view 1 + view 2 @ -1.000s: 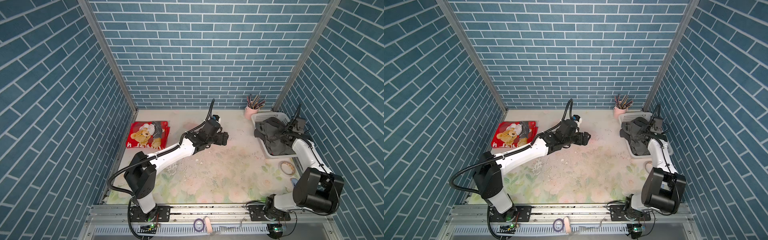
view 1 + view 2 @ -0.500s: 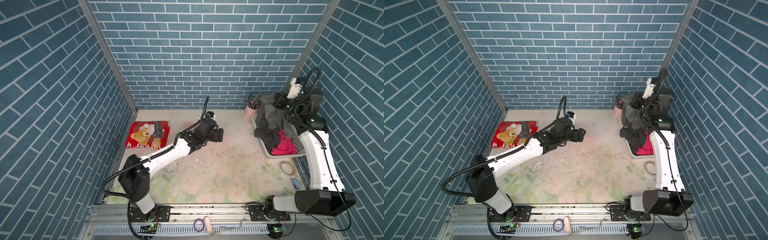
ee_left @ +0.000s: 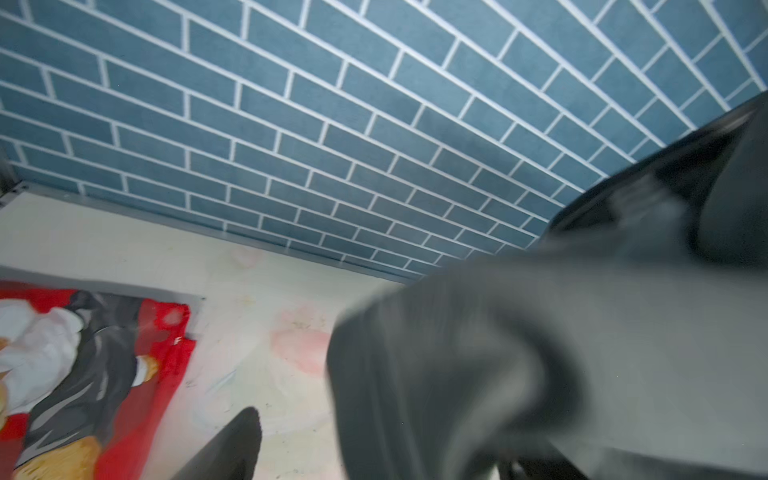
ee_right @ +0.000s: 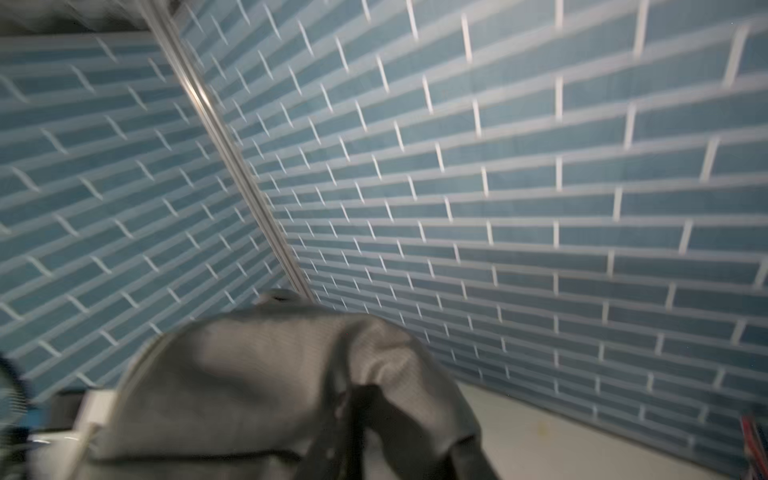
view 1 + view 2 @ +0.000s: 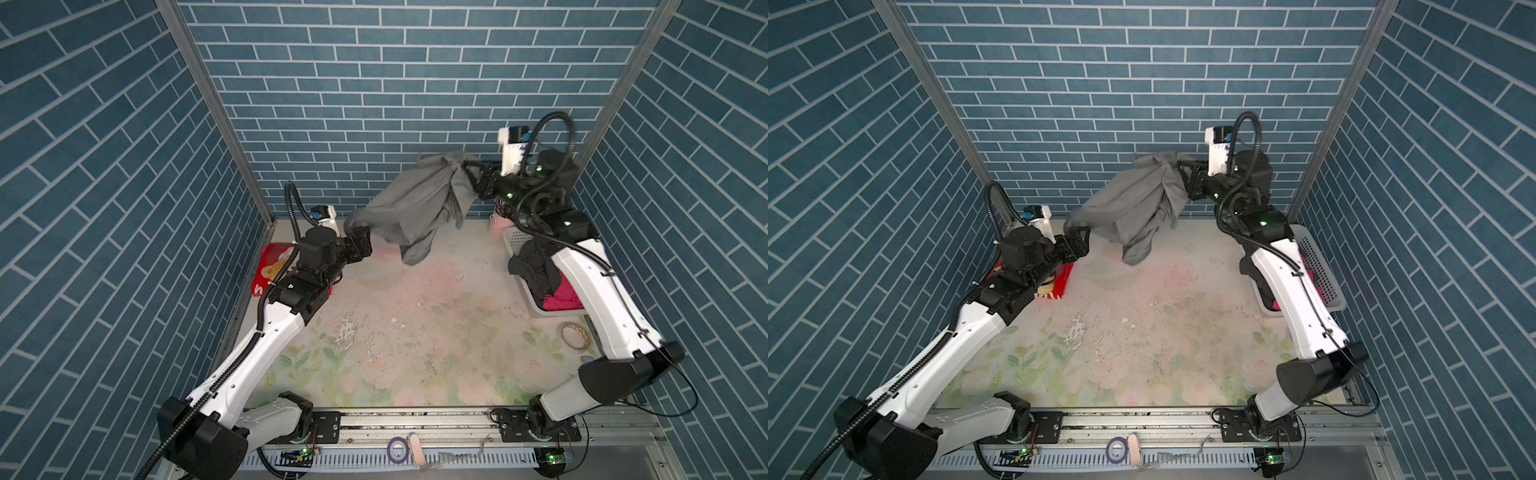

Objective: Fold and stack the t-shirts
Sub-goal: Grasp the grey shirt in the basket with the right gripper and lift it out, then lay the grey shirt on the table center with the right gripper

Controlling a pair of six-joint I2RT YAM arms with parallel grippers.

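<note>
Print of teddy bear on red folded cloth t-shirt point(image 5: 272, 266) at far left; half hidden behind arm in both top views, plain in left wrist view. Left gripper point(image 5: 355, 233) with jaws spread wide, one finger point(image 3: 232, 440) bare, other under plain dark grey t-shirt point(image 5: 415, 203). Airborne over mid-table, long axis slanting low-left up to right gripper point(image 5: 473, 174); half a second ago hanging above white perforated plastic basket point(image 5: 515, 239). Right jaws lost in blurred cloth: cannot tell.
</note>
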